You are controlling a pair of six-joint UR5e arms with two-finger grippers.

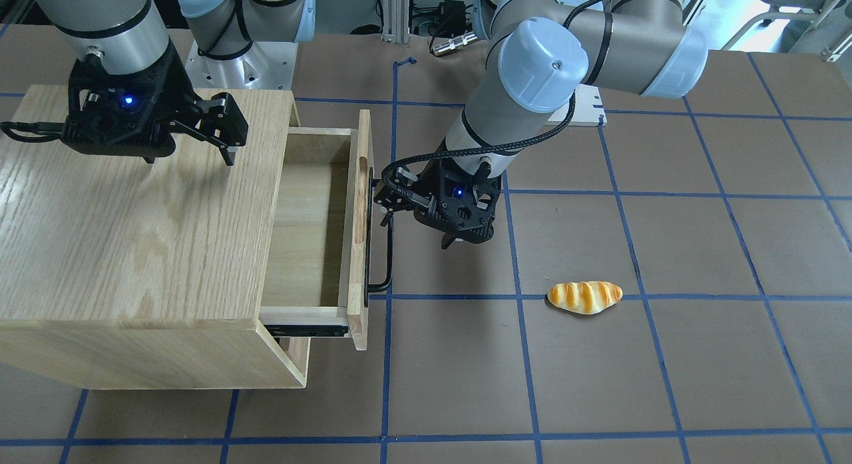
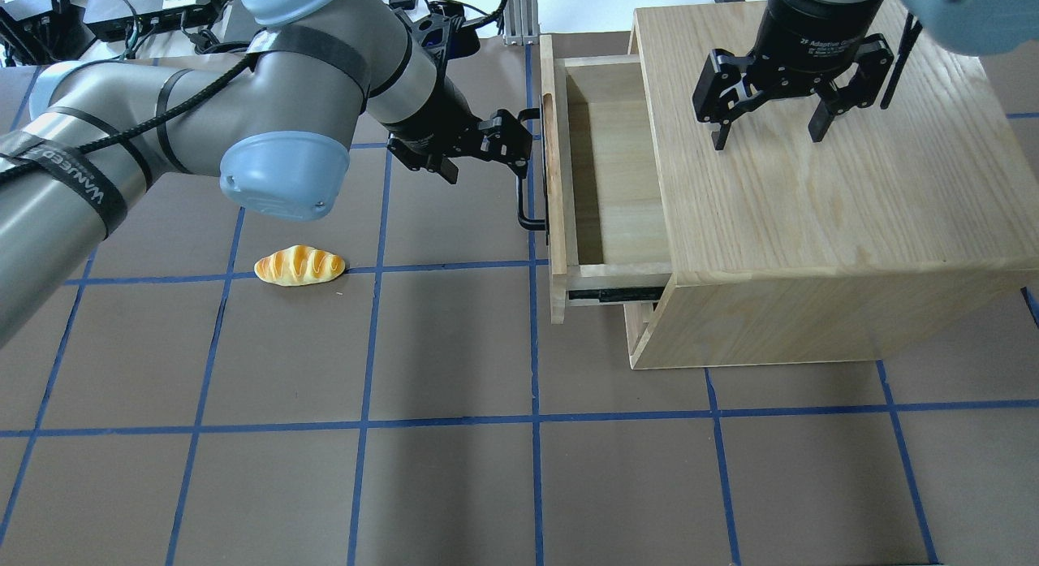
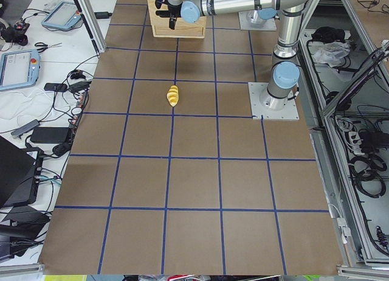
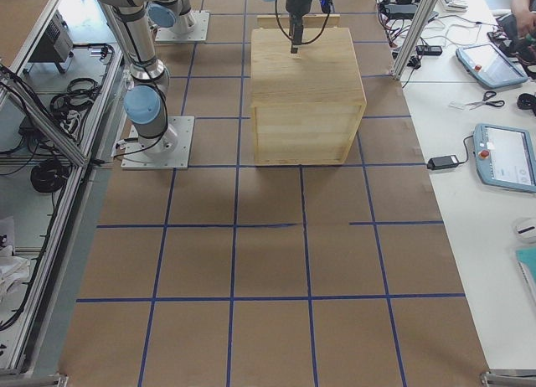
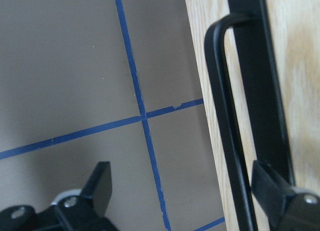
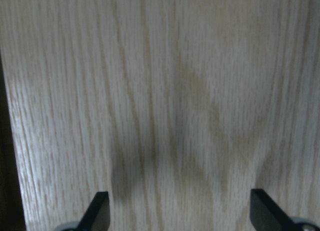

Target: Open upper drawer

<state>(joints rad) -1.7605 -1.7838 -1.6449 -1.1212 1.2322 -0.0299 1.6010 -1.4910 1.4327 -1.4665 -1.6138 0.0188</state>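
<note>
The upper drawer (image 1: 306, 231) of the oak cabinet (image 1: 133, 218) is pulled well out and looks empty inside; it also shows in the overhead view (image 2: 617, 184). Its black bar handle (image 1: 370, 251) runs along the front panel (image 5: 300, 66). My left gripper (image 1: 385, 201) is open at the handle's upper part. In the left wrist view the bar (image 5: 222, 116) passes between the fingers, close to the right finger (image 5: 272, 188), not clamped. My right gripper (image 2: 767, 140) is open and empty, just above the cabinet top (image 6: 160, 91).
A toy bread roll (image 1: 584, 297) lies on the brown table to the drawer's open side, also in the overhead view (image 2: 299, 265). Blue tape lines grid the table. A lower drawer front shows under the open one, closed.
</note>
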